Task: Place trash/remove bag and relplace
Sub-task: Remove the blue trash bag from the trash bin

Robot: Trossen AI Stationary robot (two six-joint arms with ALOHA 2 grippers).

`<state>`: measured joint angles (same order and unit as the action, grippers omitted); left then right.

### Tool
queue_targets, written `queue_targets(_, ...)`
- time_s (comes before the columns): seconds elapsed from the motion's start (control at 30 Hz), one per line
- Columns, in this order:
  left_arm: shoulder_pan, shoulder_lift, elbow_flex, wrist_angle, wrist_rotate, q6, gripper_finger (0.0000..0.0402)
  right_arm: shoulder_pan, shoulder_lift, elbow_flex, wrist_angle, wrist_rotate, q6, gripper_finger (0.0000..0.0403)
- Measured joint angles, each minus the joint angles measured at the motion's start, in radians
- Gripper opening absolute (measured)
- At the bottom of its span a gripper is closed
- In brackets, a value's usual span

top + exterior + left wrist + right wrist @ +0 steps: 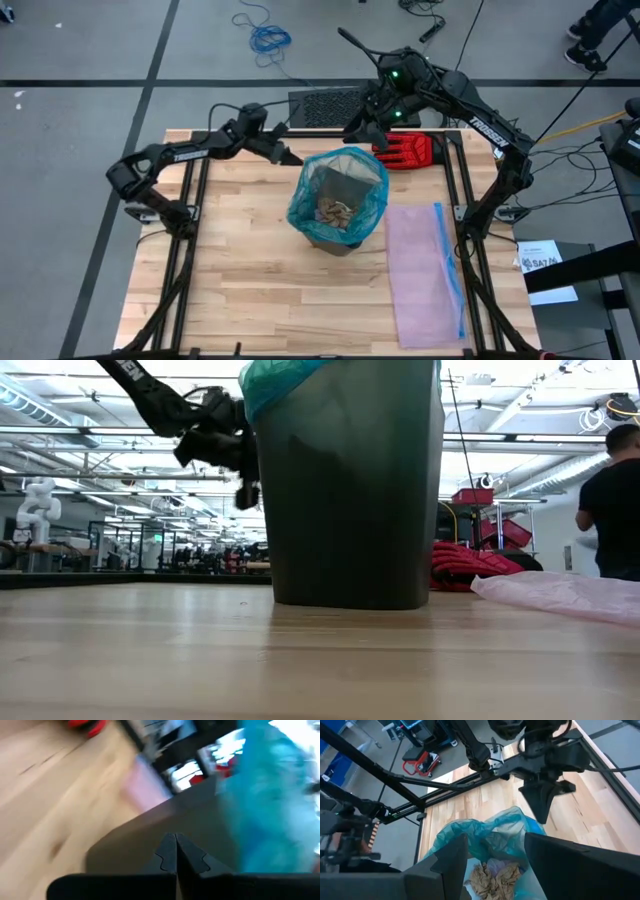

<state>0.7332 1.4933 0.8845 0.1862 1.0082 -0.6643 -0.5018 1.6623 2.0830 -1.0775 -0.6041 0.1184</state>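
Observation:
A dark bin (345,238) stands mid-table, lined with the teal bag (305,205), whose top is folded out over the rim. Brown paper trash (333,212) lies inside; the right wrist view shows the trash (495,877) too. My left gripper (292,157) is shut, its tips pointing at the bin's far-left rim; in its wrist view the shut left gripper (176,849) faces the dark wall, with the bag (275,795) beside it. My right gripper (355,130) hovers open over the bin's far side, the open right gripper (495,852) looking down on the bag (485,835). My left gripper's shut fingertips (542,815) stand right at the bag's turned-out rim (527,822) on the bin's far-left side, coming in level from the table's left. Whether they touch the plastic, I cannot tell.
A red glove (405,150) lies by the table's far edge, right of the bin. The pale pink bag with a blue strip (425,270) lies flat on the right side. A person (612,500) stands beyond the table. Bare wood (230,270) spreads over the near left.

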Motion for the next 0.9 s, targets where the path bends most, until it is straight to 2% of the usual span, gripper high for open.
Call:
queue_targets(0.17,-0.049,0.037,0.001,0.234,0.006,-0.141,0.0,0.0,0.0,0.0,0.005,0.0,0.0,0.0189)
queue_targets(0.47,-0.107,0.022,0.0,0.309,0.093,-0.27,0.0,0.0,0.0,0.0,0.004,0.0,0.0,0.0189)
queue_targets(0.67,-0.109,-0.059,0.004,0.463,0.099,-0.416,0.0,0.0,0.0,0.0,0.004,-0.003,0.0,0.0189)
queue_targets(0.9,-0.115,-0.147,0.019,0.462,0.089,-0.457,0.0,0.0,-0.001,0.0,0.0,-0.004,0.0,0.0189)
